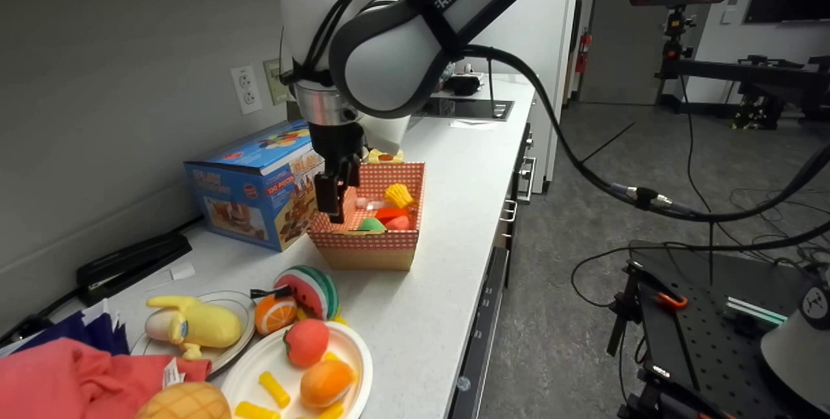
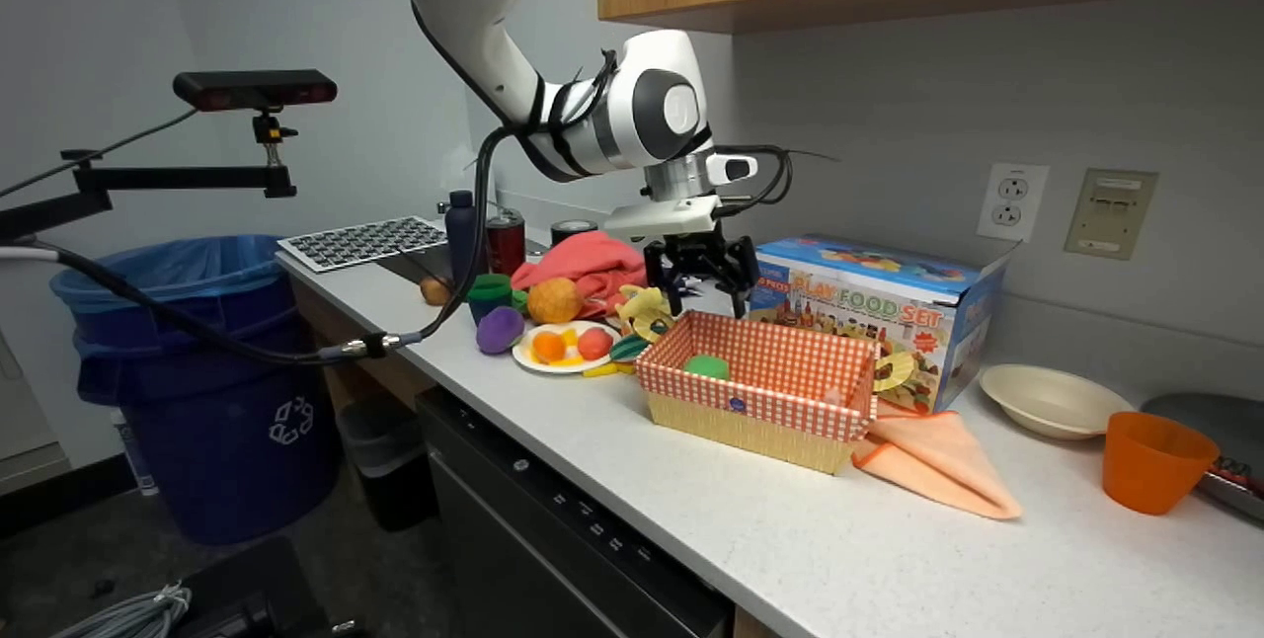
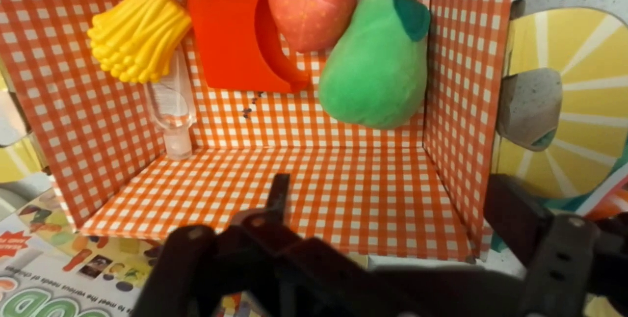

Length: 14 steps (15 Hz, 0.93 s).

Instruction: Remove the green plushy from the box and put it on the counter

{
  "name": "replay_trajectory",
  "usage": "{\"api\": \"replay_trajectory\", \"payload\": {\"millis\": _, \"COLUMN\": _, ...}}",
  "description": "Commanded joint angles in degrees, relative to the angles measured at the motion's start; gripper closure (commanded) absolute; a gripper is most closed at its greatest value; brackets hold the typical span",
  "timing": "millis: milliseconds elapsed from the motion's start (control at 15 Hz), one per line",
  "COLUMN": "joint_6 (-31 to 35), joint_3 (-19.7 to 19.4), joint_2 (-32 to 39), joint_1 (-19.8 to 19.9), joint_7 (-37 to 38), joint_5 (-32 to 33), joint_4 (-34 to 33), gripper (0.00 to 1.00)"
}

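A strip of the long, smooth white counter (image 1: 447,211) lay bare between its front edge and the shallow orange-brown box (image 1: 366,259) with a red-and-white checked lining. On the side toward the grey wall (image 2: 869,115), a blue printed cardboard carton (image 1: 233,211) stood close to the box, and in an exterior view a peach cloth (image 2: 943,475) lay just beside one end. The white-and-grey jointed arm (image 2: 612,129) stretched over the counter, folded at the wrist, its black two-fingered gripper (image 2: 707,310) pointing down near the box's carton-side rim. The fingers stood wide apart, checked lining showing between them in the wrist view; whether either touched the rim could not be told. The green plush pear (image 3: 375,71) lay inside the box, clear of the fingers, close to one end, with a pinkish-red plush fruit (image 3: 311,10) beside it and a smooth red container (image 3: 228,42) farther along.
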State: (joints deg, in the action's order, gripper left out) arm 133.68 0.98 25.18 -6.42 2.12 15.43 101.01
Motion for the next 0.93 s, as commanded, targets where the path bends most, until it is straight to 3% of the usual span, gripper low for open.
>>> {"api": "replay_trajectory", "payload": {"millis": 0, "joint_6": 2.2, "joint_3": -1.1, "joint_2": -0.7, "joint_1": -0.3, "joint_7": 2.4, "joint_5": 0.4, "joint_4": 2.0, "gripper": 0.0}}
{"api": "replay_trajectory", "payload": {"millis": 867, "joint_6": -0.1, "joint_3": -1.8, "joint_2": -0.9, "joint_1": -0.3, "joint_7": 4.7, "joint_5": -0.2, "joint_4": 3.5, "gripper": 0.0}}
